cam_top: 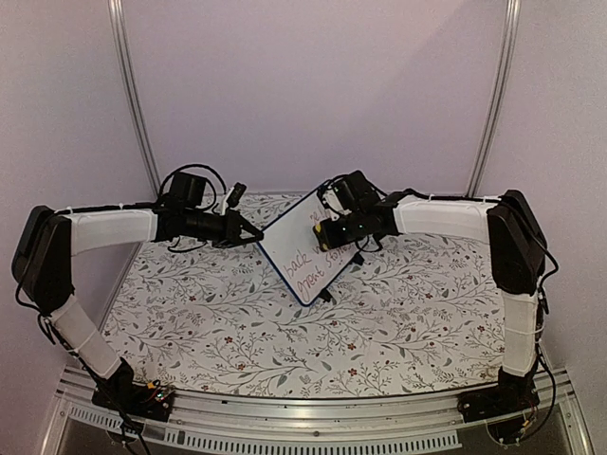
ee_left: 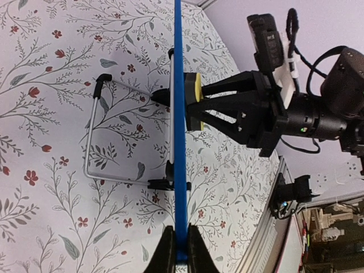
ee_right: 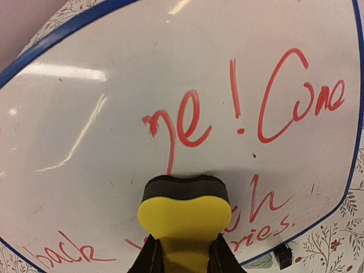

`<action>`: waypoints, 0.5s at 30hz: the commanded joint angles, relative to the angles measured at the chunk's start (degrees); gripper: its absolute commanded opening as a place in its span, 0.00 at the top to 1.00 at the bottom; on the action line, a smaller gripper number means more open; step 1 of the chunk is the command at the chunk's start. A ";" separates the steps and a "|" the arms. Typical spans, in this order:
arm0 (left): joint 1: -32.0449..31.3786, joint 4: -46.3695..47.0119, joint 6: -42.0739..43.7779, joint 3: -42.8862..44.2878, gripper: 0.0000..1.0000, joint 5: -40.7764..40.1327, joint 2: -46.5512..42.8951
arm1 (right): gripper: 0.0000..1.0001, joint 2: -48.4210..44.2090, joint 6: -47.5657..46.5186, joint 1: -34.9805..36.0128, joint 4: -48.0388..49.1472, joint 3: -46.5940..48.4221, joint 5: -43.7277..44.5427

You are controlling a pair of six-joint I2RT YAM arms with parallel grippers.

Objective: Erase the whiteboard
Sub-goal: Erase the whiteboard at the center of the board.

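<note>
The whiteboard (cam_top: 292, 243) stands tilted on the floral table, white with a blue frame and red handwriting. My left gripper (cam_top: 254, 234) is shut on its left edge. The left wrist view shows the whiteboard (ee_left: 179, 131) edge-on, pinched between the left gripper's (ee_left: 181, 233) fingers. My right gripper (cam_top: 329, 230) is shut on a yellow sponge eraser (ee_right: 185, 213). The eraser's dark pad presses against the face of the whiteboard (ee_right: 114, 125), just below the red letters. In the right wrist view the right gripper (ee_right: 185, 253) holds the eraser's yellow back. The eraser (ee_left: 194, 108) touches the board's writing side.
A wire stand (ee_left: 94, 136) with black feet props the board from behind. A floral cloth (cam_top: 237, 332) covers the table. An aluminium rail (cam_top: 313, 422) runs along the near edge, and two metal uprights (cam_top: 133, 95) rise at the back.
</note>
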 commanded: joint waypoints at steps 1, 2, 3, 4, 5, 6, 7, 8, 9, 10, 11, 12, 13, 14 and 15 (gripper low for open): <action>-0.30 2.27 0.33 0.88 0.94 2.75 -0.17 | 0.85 -2.82 1.19 -0.11 -0.83 -5.54 -1.21; -0.30 2.32 0.38 0.88 0.94 2.83 -0.22 | 0.85 -3.10 1.19 -0.07 -0.89 -5.94 -0.94; -0.36 2.34 0.36 0.82 0.94 2.84 -0.30 | 0.85 -3.16 1.26 -0.11 -1.02 -6.11 -0.69; -0.31 2.39 0.32 0.80 0.94 2.84 -0.35 | 0.85 -3.12 1.28 -0.09 -1.08 -6.01 -0.62; -0.34 2.30 0.33 0.79 0.94 2.82 -0.35 | 0.85 -2.98 1.21 -0.10 -1.10 -5.63 -0.68; -0.31 2.35 0.32 0.79 0.94 2.76 -0.47 | 0.85 -2.80 1.33 -0.07 -1.06 -5.08 -0.74; -0.31 2.34 0.32 0.79 0.94 2.75 -0.59 | 0.85 -2.41 1.36 -0.09 -1.10 -4.24 -0.97; -0.32 2.35 0.33 0.79 0.94 2.71 -0.66 | 0.85 -2.13 1.41 -0.15 -1.12 -3.16 -1.11; -0.31 2.31 0.35 0.79 0.94 2.66 -0.60 | 0.85 -1.53 1.38 -0.08 -1.14 -1.97 -1.16; -0.32 2.34 0.36 0.79 0.94 2.66 -0.69 | 0.85 -1.10 1.31 -0.11 -1.36 -0.52 -1.17; -0.31 2.35 0.44 0.79 0.94 2.66 -0.70 | 0.85 -0.45 1.16 -0.13 -1.60 1.02 -1.14; -0.31 2.35 0.46 0.79 0.94 2.66 -0.76 | 0.85 0.46 0.98 -0.15 -1.80 2.51 -1.00; -0.33 2.35 0.43 0.78 0.94 2.67 -0.77 | 0.85 0.98 0.74 -0.16 -2.10 4.20 -0.85; -0.29 2.34 0.41 0.76 0.94 2.64 -0.81 | 0.85 1.72 0.43 -0.16 -2.44 5.74 -0.80; -0.26 2.34 0.46 0.75 0.94 2.66 -0.84 | 0.85 2.39 0.30 -0.16 -2.72 7.24 -0.79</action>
